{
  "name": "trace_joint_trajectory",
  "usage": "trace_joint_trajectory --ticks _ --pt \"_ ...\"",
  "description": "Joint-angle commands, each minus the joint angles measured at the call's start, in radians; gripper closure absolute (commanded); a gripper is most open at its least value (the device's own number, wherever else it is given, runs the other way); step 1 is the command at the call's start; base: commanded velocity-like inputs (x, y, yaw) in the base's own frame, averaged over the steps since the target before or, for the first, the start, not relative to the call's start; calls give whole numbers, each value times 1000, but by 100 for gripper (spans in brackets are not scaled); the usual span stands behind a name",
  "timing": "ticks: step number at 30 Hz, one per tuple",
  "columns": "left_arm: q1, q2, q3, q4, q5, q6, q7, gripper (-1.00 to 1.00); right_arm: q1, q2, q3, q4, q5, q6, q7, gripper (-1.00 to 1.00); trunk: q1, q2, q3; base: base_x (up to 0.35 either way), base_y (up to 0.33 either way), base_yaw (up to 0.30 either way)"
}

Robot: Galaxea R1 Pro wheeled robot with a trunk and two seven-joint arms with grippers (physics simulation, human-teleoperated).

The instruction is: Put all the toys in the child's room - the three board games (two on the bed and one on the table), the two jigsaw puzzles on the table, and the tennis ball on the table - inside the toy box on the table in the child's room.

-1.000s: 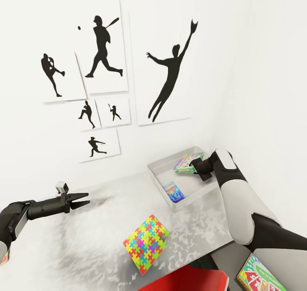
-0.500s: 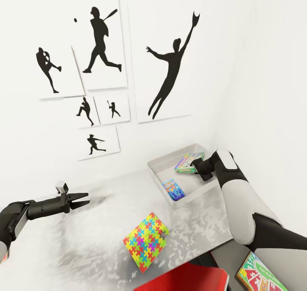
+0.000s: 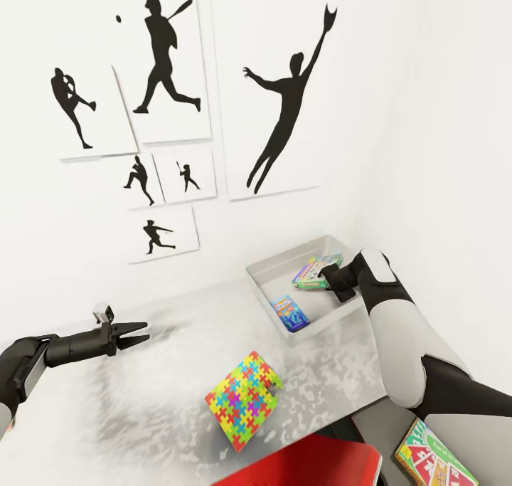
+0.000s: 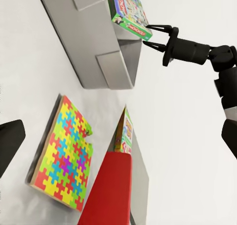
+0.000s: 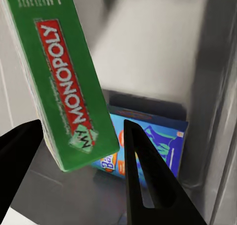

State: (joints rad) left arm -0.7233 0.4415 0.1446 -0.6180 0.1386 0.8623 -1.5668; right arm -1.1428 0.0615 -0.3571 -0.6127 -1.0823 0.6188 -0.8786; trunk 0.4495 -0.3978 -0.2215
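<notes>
Skip-Bo box: nearest you, below the table edge, unpacked. Jigsaw puzzle: flat on the table, awaiting pickup. Left gripper: fingers apart, empty, parked clear. Right gripper: fingers apart beside the green box, inside the toy box; your right wrist view reads "Monopoly" and the blue box beneath.
</notes>
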Motion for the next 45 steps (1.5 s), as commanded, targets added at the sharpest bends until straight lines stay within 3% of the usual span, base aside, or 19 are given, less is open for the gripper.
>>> trace_joint_trajectory --ticks 1,12,31,45 --pt "-1 0 0 0 0 11 -4 -100 -1 1 -5 -4 -3 4 -7 100 1 -2 -4 0 0 0" --pt "0 0 0 0 0 11 -4 -100 -1 1 -5 -8 0 -2 -5 100 1 -2 -12 0 0 0" --pt "1 5 1 0 1 11 -4 -100 -30 0 -5 -1 3 -105 -7 100 1 -2 -13 0 0 0" --pt "1 6 1 0 1 11 -4 -100 -44 2 0 20 1 -130 -7 100 1 -2 -13 0 0 0"
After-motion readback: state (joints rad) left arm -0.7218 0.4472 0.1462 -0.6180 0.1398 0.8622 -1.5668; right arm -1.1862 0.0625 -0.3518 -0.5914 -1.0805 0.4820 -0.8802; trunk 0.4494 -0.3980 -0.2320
